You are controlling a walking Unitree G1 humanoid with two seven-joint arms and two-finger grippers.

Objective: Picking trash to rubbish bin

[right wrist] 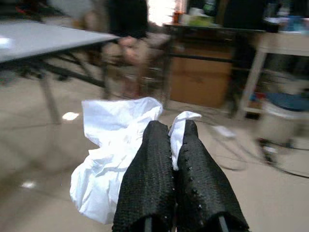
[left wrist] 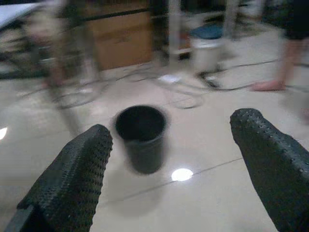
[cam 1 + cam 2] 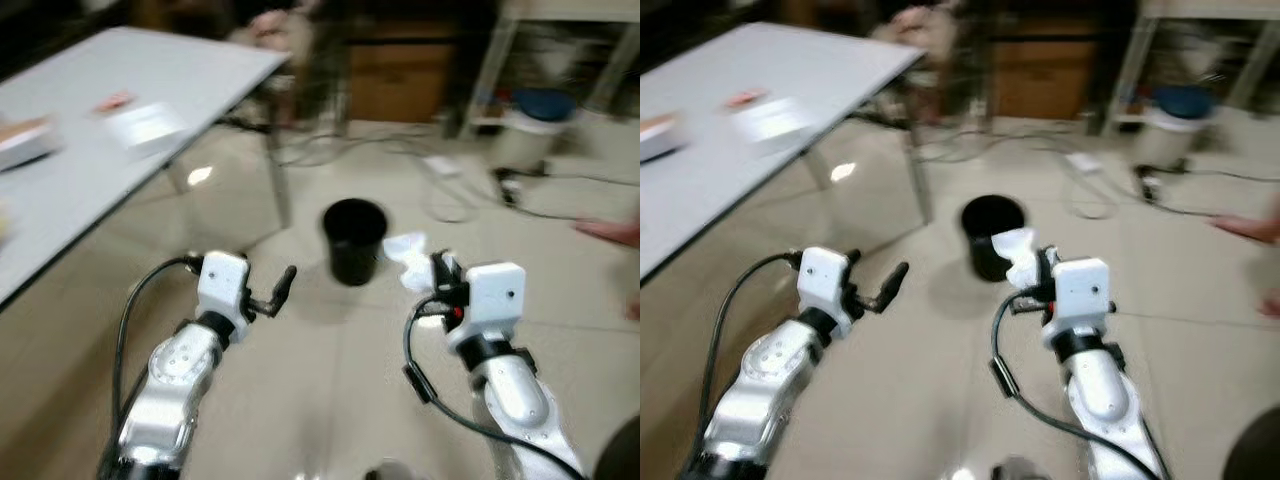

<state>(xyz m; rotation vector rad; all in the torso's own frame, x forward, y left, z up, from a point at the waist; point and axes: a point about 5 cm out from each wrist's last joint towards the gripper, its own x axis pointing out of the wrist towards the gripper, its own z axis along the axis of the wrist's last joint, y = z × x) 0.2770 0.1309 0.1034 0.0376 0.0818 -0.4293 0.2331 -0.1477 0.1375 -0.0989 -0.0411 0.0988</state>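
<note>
Right wrist view shows the right gripper (image 1: pixel 174 140) pinching crumpled white tissue (image 1: pixel 113 154) near the black bin (image 3: pixel 992 236) on the floor; the loose wad could miss its rim, while the left gripper (image 2: pixel 174 159) hangs wide open.

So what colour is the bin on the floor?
Black: the round plastic rubbish bin shows best in the left wrist view.

Dim indoor light, motion blur thru all views, glare spots on floor tiles (image 2: pixel 182 174), bkgd soft
</note>
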